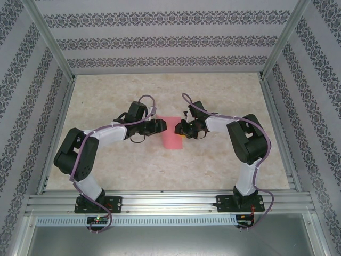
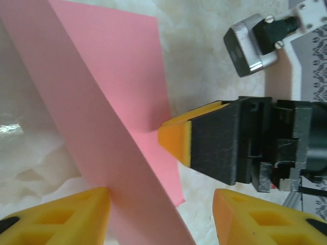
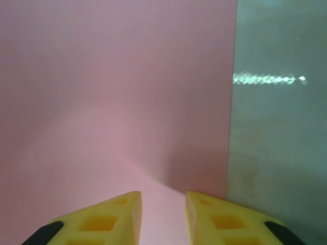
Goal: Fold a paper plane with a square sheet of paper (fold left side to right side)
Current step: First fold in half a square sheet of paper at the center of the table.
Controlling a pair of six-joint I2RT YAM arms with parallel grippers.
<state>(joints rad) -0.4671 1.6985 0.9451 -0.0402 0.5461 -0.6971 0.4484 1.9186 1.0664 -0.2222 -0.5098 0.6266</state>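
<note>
While the left tool stands open and the right tool part shut, the paper lies between them.

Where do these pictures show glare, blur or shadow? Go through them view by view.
Top external: even light, no glare on the square sheet of paper. Left wrist: paper edges crisp, own yellow fingertips soft. Right wrist: hazy overall, glare streak on the table, dim shadow on the paper.

The square sheet of paper was plain pink-red on a beige, marbled table. Walls at left, right and far carried pale stripes with dark floral bands. The arms were black and white, the fingers yellow, and the near rail silver.
</note>
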